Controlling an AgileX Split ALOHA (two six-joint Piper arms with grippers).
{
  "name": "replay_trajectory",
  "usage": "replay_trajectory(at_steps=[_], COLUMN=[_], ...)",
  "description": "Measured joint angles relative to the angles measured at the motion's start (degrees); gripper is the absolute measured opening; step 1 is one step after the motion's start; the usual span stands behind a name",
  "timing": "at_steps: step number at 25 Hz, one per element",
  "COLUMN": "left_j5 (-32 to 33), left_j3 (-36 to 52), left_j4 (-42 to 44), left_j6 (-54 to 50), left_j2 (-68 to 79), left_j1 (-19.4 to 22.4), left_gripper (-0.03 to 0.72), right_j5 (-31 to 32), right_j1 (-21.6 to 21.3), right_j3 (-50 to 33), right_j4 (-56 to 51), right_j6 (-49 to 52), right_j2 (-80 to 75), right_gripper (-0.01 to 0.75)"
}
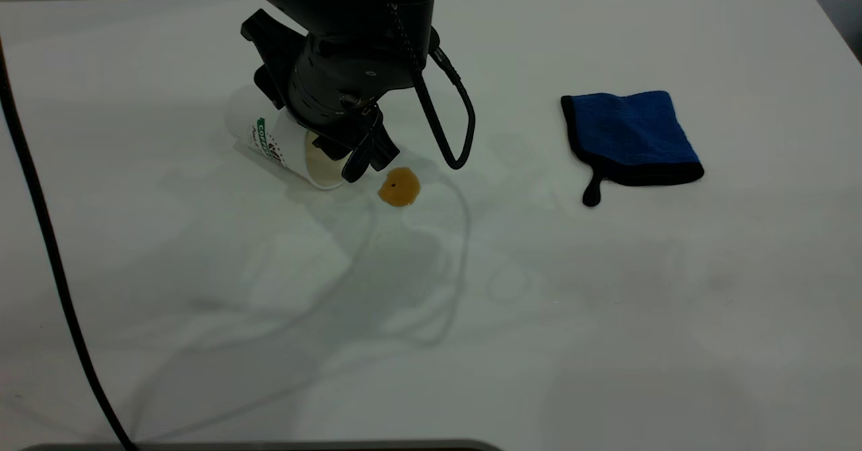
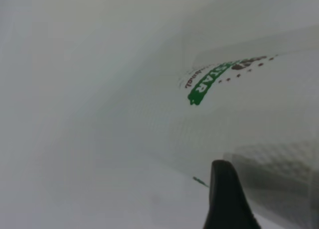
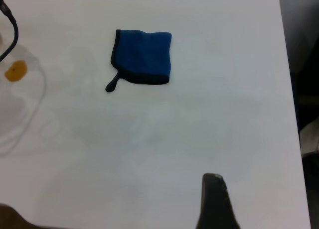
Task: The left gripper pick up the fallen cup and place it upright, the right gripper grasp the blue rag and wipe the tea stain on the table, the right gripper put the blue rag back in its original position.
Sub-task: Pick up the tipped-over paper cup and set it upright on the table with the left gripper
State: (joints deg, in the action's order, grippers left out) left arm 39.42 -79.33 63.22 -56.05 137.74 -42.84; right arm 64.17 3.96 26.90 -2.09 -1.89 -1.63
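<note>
- Right now the left hand [image 1: 363, 158] is reaching down at the mouth of the paper cup [image 1: 283, 145], which is lying on its side on the white table [image 1: 431, 316] with its open end facing the tea stain [image 1: 399, 187].
- Its black fingers [image 1: 357, 161] are sitting at the cup's rim, apparently straddling the wall so that one finger goes inside and one outside; whether they are already squeezing the paper I cannot tell.
- Judging by that placement, a rim grip is being set up because it lets the cup be swung upright without the hand crossing the puddle.
- In the left wrist view the cup's white side [image 2: 207, 84] is filling much of the picture and one fingertip [image 2: 227, 199] is showing right against the wall.
- Well apart to the right, the blue rag [image 1: 630, 134] is lying flat and folded, its black loop tail [image 1: 592, 192] trailing toward the near edge, untouched until wiping begins.
- The right hand is hanging high over the table's right side, outside the exterior view; only one dark finger [image 3: 215, 201] is showing, so its state I cannot tell.
</note>
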Motion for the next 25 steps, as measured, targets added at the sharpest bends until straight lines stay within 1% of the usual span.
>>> replay_trajectory(at_steps=[7, 9, 11, 12, 15, 17, 18, 20, 22, 25], left_j5=[1.7, 1.8, 2.7, 3.2, 5.6, 9.0, 10.2, 11.2, 10.5, 8.2], left_j3=[0.0, 0.0, -0.1, -0.1, -0.1, -0.2, -0.2, -0.2, -0.2, -0.2], left_j4=[1.4, 1.4, 2.1, 2.5, 4.0, 5.9, 6.6, 6.7, 5.1, 0.1], left_j6=[-1.2, -1.2, -1.3, -1.3, -1.3, -1.3, -1.1, 0.3, 3.1, 8.4], left_j2=[1.7, 1.8, 1.8, 1.8, 1.8, 1.7, 1.5, 0.7, -1.4, -6.9], left_j1=[0.6, 1.0, 1.0, 1.0, 1.0, 1.0, 1.1, 1.3, 2.1, 5.3], left_gripper=[0.498, 0.479, 0.427, 0.382, 0.208, 0.083, 0.045, 0.005, 0.002, 0.002], right_j5=[0.0, 0.0, 0.0, 0.0, 0.0, 0.0, 0.0, 0.0, 0.0, 0.0], right_j1=[0.0, 0.0, 0.0, 0.0, 0.0, 0.0, 0.0, 0.0, 0.0, 0.0], right_j3=[0.0, 0.0, 0.0, 0.0, 0.0, 0.0, 0.0, 0.0, 0.0, 0.0], right_j4=[0.0, 0.0, 0.0, 0.0, 0.0, 0.0, 0.0, 0.0, 0.0, 0.0], right_j6=[0.0, 0.0, 0.0, 0.0, 0.0, 0.0, 0.0, 0.0, 0.0, 0.0], right_j2=[0.0, 0.0, 0.0, 0.0, 0.0, 0.0, 0.0, 0.0, 0.0, 0.0], right_gripper=[0.546, 0.546, 0.546, 0.546, 0.546, 0.546, 0.546, 0.546, 0.546, 0.546])
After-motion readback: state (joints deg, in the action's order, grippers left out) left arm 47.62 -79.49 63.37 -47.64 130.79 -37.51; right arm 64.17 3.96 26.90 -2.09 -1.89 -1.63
